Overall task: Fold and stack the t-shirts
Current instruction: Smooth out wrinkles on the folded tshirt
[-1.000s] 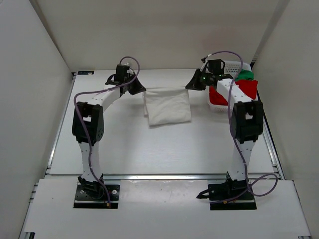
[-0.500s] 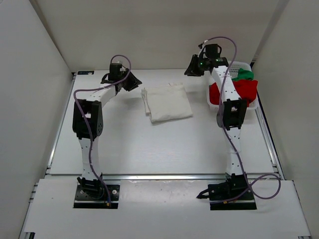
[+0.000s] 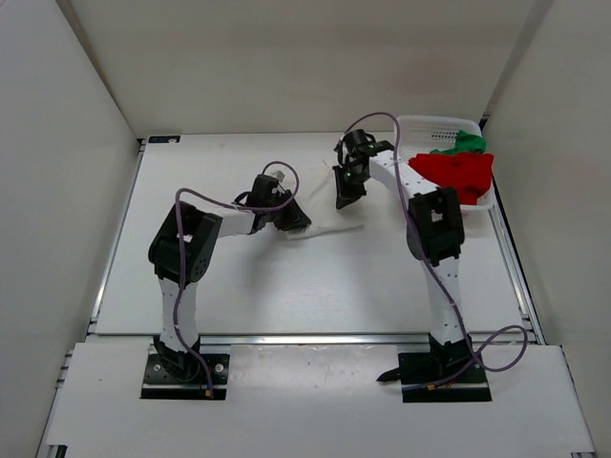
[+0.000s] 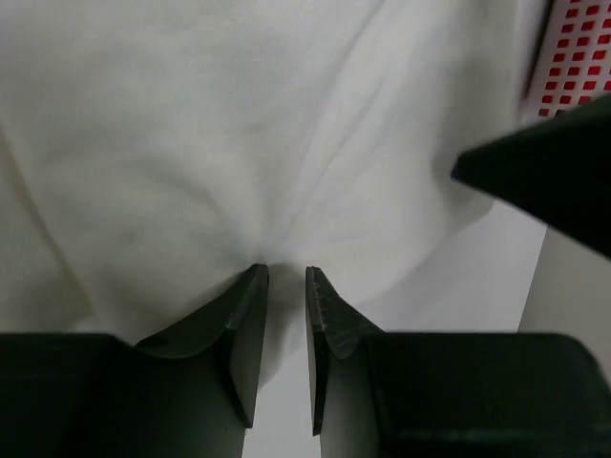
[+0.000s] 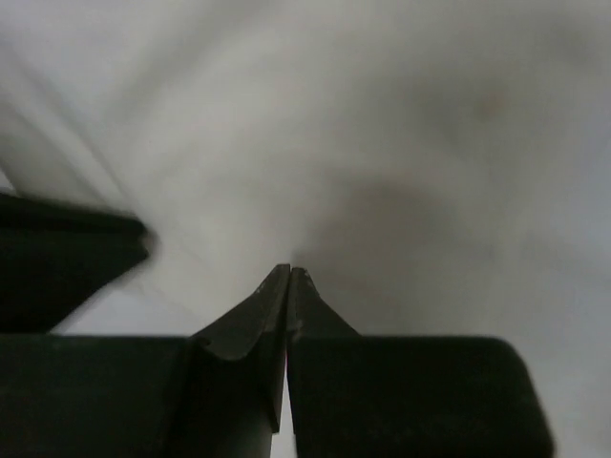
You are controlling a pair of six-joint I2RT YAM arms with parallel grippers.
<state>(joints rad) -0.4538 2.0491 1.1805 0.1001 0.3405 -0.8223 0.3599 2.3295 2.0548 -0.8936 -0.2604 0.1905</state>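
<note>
The cream-white t-shirt (image 3: 320,212) lies folded on the table's far middle and fills both wrist views (image 4: 239,124) (image 5: 401,124). My left gripper (image 3: 289,216) is low at the shirt's left edge. Its jaws (image 4: 286,274) stand a narrow gap apart, with creases in the cloth running to their tips. My right gripper (image 3: 345,191) is down on the shirt's right side, jaws shut (image 5: 288,272) against the cloth. I cannot tell whether a fold is caught. The red t-shirt (image 3: 456,173) and the green t-shirt (image 3: 465,143) lie in the basket.
The white mesh basket (image 3: 417,124) stands at the far right corner, close behind the right arm; its wall (image 4: 573,48) shows red through the holes. White walls close in the table on three sides. Purple cables loop over both arms.
Both grippers have come from the shirt's far corners to its left and right sides, low on the cloth. Their jaws opened on the way; the right has shut again, the left has narrowed.
</note>
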